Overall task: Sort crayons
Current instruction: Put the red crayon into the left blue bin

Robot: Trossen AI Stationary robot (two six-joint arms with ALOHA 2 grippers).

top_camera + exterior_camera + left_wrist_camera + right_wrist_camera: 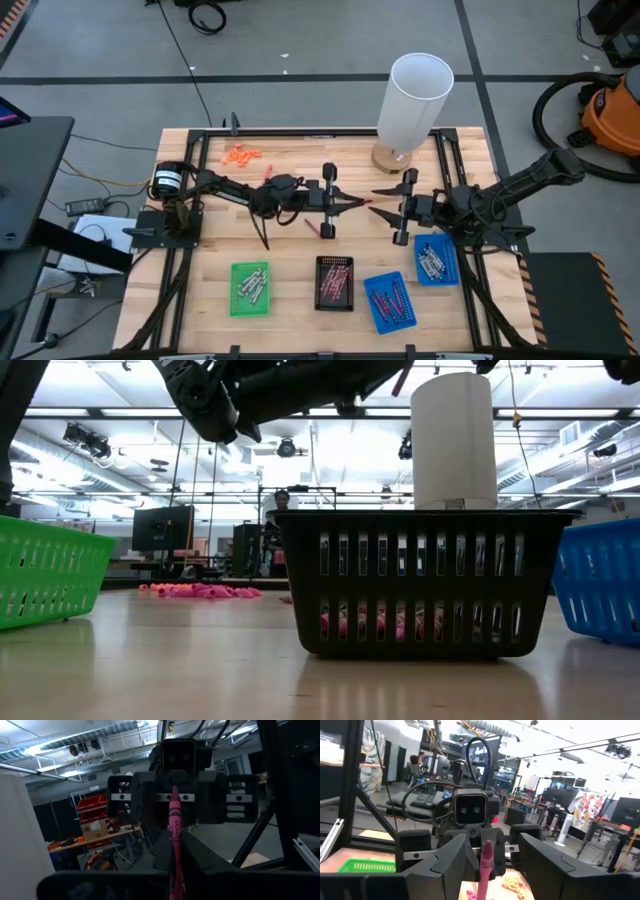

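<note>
crayon (174, 815) pink, held mid-air above middle of table | long axis runs tool to tool | left tool (352, 204) clamps one end | right tool (386, 213) meets the other end, grip: cannot tell

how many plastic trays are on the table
4, in a row along the near edge: a green tray on the left, a black tray in the middle, then a blue tray, and another blue tray rightmost, under the right arm. None seems hidden.
</note>
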